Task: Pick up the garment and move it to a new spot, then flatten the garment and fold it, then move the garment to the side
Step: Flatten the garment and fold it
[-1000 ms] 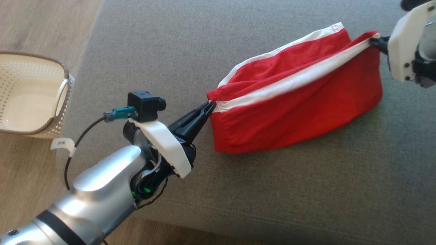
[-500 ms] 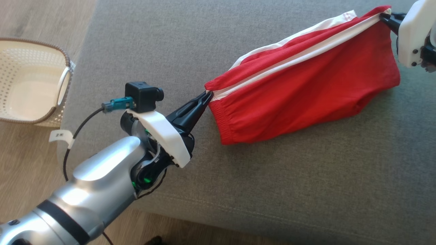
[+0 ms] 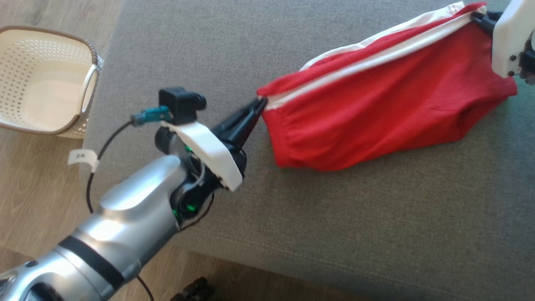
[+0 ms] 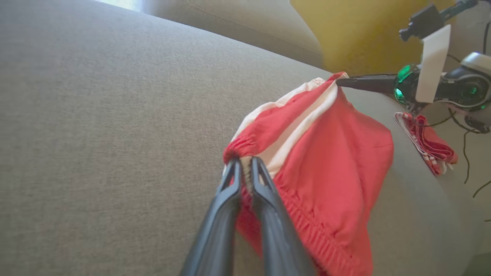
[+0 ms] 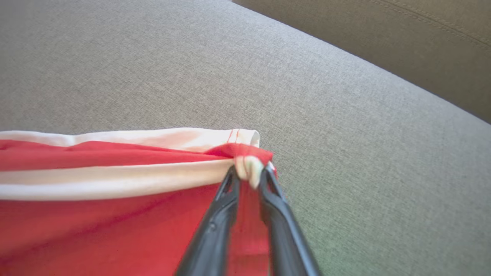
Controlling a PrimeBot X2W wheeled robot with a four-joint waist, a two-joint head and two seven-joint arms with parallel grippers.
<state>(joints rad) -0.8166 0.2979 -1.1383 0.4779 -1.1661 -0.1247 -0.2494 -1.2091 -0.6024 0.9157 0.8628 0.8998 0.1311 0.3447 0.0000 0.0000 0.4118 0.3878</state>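
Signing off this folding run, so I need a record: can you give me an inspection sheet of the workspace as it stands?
Surface: grey sofa cushion, no stains seen.
Job's things: red garment with white stripes, stretched between both grippers, its lower edge sagging onto the cushion.
Clutter: red-and-white cloth lying beyond the right gripper.
Grippers: left gripper opening at the elastic corner; right gripper opening at the opposite corner.
Cables: black cable with a white tag, hanging from the left wrist.
Surroundings: cream basket on the wooden floor.
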